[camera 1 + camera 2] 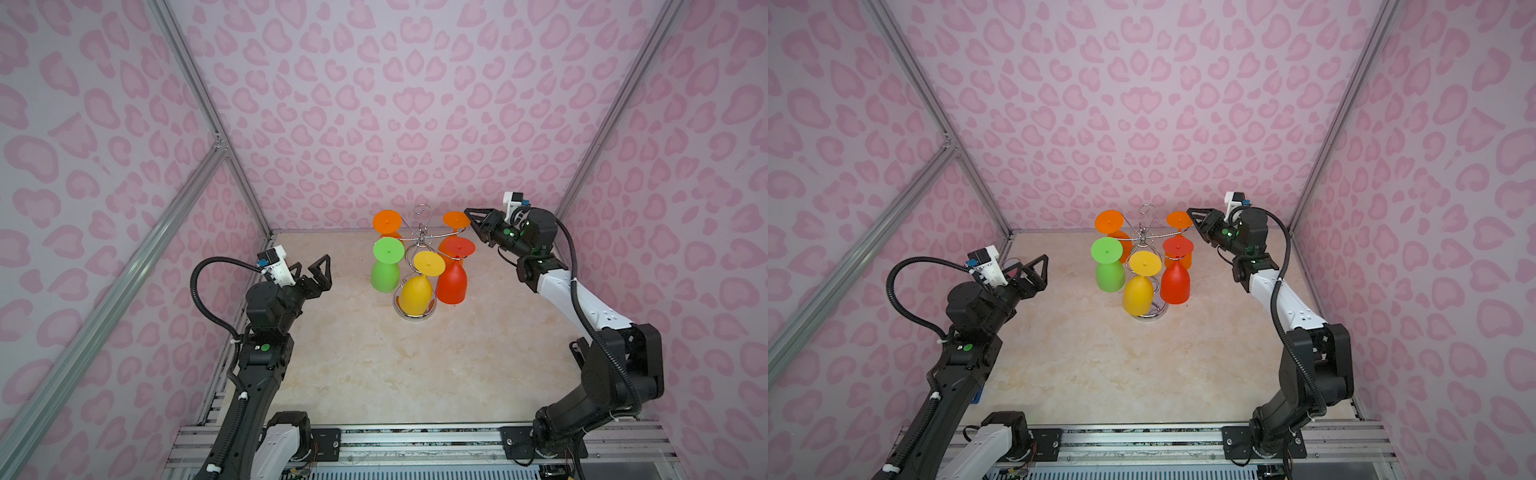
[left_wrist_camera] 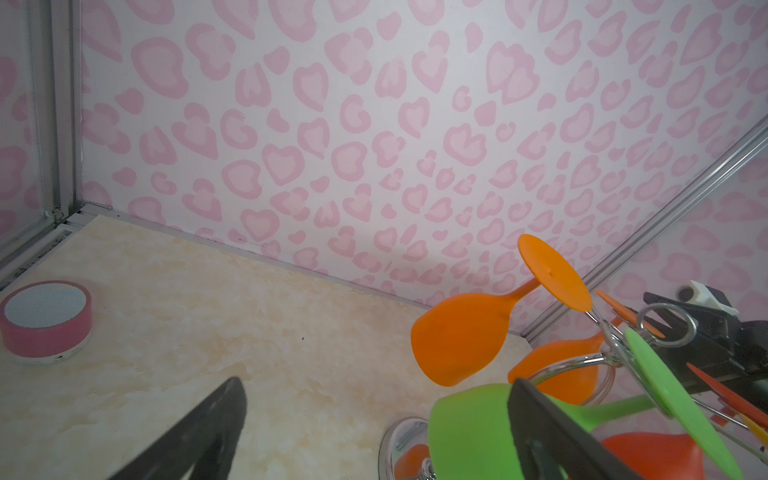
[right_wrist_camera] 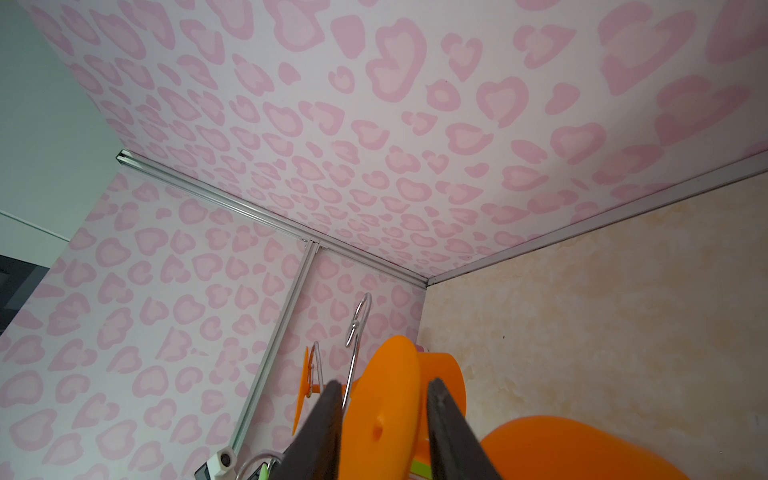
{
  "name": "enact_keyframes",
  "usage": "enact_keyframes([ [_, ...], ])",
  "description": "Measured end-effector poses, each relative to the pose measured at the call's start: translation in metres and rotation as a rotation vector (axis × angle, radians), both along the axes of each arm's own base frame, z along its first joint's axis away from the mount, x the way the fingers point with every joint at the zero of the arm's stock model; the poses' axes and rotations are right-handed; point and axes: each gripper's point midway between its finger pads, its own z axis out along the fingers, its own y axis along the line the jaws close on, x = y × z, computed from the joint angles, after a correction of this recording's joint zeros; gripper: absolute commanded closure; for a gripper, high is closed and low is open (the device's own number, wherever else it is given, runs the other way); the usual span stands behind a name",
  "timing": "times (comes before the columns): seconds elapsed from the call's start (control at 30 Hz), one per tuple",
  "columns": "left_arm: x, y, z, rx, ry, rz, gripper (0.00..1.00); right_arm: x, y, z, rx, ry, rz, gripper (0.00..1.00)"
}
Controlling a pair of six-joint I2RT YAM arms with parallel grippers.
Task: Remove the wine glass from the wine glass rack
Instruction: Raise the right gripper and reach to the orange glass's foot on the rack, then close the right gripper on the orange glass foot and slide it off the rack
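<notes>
**Right gripper point(image 3: 383, 381) straddles the foot of the orange wine glass point(image 3: 382, 415)**

Black fingers point(image 3: 320, 428) of the right gripper fill the foreground of the right wrist view. They stand partly apart with the glass's round orange foot between them. Whether either pad touches it cannot be told. In both top views this gripper point(image 1: 467, 212) point(image 1: 1190, 211) is raised at the far right side of the wine glass rack point(image 1: 423, 237), its tips at the edge of that foot point(image 1: 456, 219).

The rack, chrome wire on a round base, stands upright on the cream marbled table point(image 1: 374, 365) near the middle of its far edge. Five glasses hang upside down from its arms. The orange wine glass is on the far right arm and a second orange glass point(image 1: 387, 222) on the far left. A green glass point(image 1: 384, 276) hangs at near left and a red glass point(image 1: 452, 284) at near right. A yellow glass point(image 1: 415, 295) hangs over the base, toward the table's front edge.

The left gripper point(image 1: 311, 266) hovers over the table left of the rack, clear of it, with its fingers spread wide and holding nothing. The left wrist view shows a round pink puck point(image 2: 45, 324) with a grey mesh top lying on the table near a wall corner.
</notes>
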Motion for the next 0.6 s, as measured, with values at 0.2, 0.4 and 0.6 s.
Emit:
enact_keyframes([
  [0.2,0.0001,0.0004,-0.0003,0.001,0.001,0.003,0.0,-0.0002,0.0009,-0.0018,-0.023,0.015,0.004,0.76],
  [0.4,0.0003,0.0017,-0.0038,0.003,0.015,0.01,0.0,-0.001,0.0016,-0.0077,-0.033,0.036,0.008,0.88],
  [0.6,0.0008,0.0034,-0.0059,0.005,0.023,0.02,0.0,-0.0017,0.0025,-0.0021,-0.028,0.024,0.015,1.0],
])
